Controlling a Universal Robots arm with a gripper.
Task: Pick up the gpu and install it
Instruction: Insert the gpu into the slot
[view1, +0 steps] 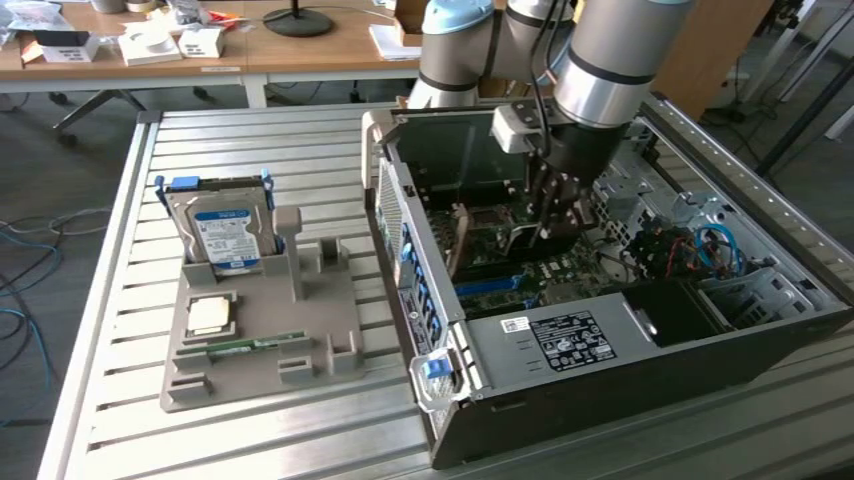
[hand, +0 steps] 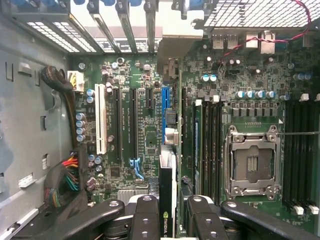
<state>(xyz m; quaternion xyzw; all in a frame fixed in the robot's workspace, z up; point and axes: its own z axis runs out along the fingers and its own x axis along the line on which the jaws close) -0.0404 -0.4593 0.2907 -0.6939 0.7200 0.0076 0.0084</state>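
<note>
**Item 1: gpu** (hand: 166, 197). A thin card, which I see edge-on in the wrist view with a green logo on its black face. It is inside the case (view1: 400, 250), above the motherboard (hand: 145, 150), and its long edge runs in line with the blue slot (hand: 166, 102). I cannot tell whether the edge touches the slot yet.

**Item 2: tool** (hand: 171, 222). Clenched on the gpu, with one finger on each flat face. In the exterior view it hangs at twelve o'clock from the labelled box (view1: 567, 340).

**Item 3: neighbours on the board.** A white slot (hand: 100, 125) and black slots lie on one side of the blue slot. The memory slots and the empty socket (hand: 251, 162) lie on the other side. A bundle of cables (hand: 62, 185) sits well apart from the card.

**Item 4: holder** (view1: 254, 375). In the exterior view it sits on the counter (view1: 107, 300) at nine o'clock from the case. The hard drive (view1: 224, 235) stands at its twelve o'clock end. The memory stick (view1: 247, 345) lies near its six o'clock end.

**Handling note (my judgement).** The step in hand is seating the card.
- Hold the card upright and parallel to the blue slot.
- Point the bracket end at the rear openings (hand: 125, 25).
- Come straight down with even pressure along the edge, with no twist or rocking.
- If the card binds, stop and re-square it instead of forcing it.
</note>
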